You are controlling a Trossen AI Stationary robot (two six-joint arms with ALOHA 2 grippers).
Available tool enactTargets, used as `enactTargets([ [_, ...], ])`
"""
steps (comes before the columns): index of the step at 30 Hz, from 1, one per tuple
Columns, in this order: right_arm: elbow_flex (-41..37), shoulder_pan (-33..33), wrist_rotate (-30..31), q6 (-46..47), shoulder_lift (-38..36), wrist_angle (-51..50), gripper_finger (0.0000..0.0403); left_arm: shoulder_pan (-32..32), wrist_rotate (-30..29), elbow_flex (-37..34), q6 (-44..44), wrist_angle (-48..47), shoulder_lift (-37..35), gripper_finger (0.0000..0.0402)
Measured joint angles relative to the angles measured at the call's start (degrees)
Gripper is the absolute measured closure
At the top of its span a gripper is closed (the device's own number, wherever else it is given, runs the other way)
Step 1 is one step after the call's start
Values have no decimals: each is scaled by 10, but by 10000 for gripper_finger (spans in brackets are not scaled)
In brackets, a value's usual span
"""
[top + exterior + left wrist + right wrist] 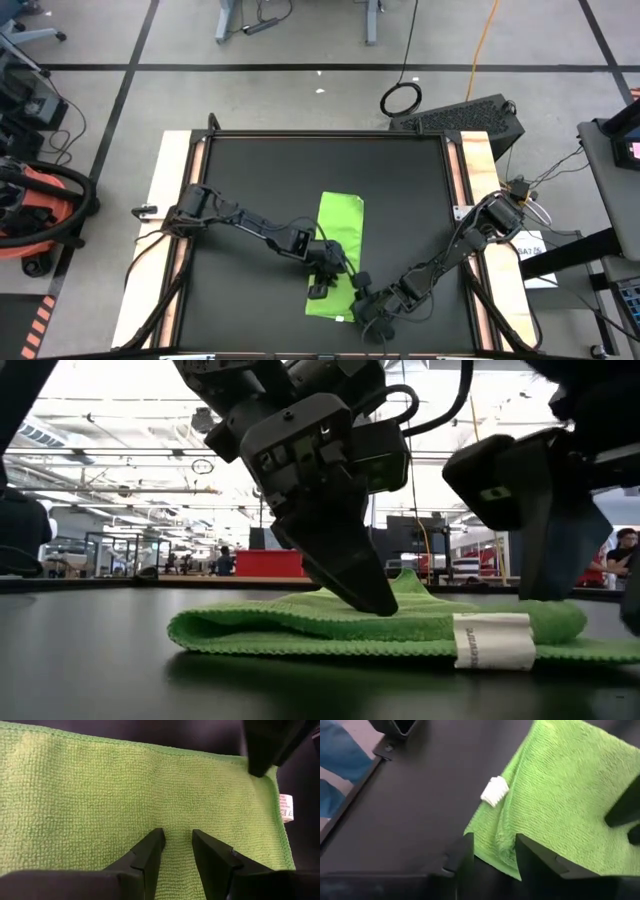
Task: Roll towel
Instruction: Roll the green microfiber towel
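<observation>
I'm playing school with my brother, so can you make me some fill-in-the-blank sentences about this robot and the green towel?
1. The towel lying on the black mat is the colour ____.
2. The small tag sewn to the towel's edge is the colour ____.
3. The left end effector has its fingertips over the ____.
4. The number of robot arms reaching over the towel is ____.

Missing words: green; white; towel; two

Bare black bench [240,170] lies open around the towel [341,225], whose near end both tools, left tool [322,268] and right tool [358,296], crowd.
</observation>
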Motion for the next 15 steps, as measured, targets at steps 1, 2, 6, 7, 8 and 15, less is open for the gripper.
enactTargets([
  [1, 3, 2, 0, -5, 0, 0, 270, 2, 0, 0, 0, 0, 0, 279],
  [2, 5, 4, 1, -9, 0, 1, 270, 4, 0, 0, -1, 0, 1, 279],
  [6, 6, 13, 7, -22, 0, -4, 247, 12, 0, -1, -3, 0, 1, 279],
  [7, 6, 13, 6, -22, 0, -10, 238, 13, 1, -1, -5, 0, 1, 279],
  [8, 6, 13, 8, -23, 0, -16, 229, 15, 2, -1, -9, 0, 1, 279],
  [15, 6, 11, 51, -26, 0, -62, 203, 22, 6, -2, -13, 6, 2, 279],
])
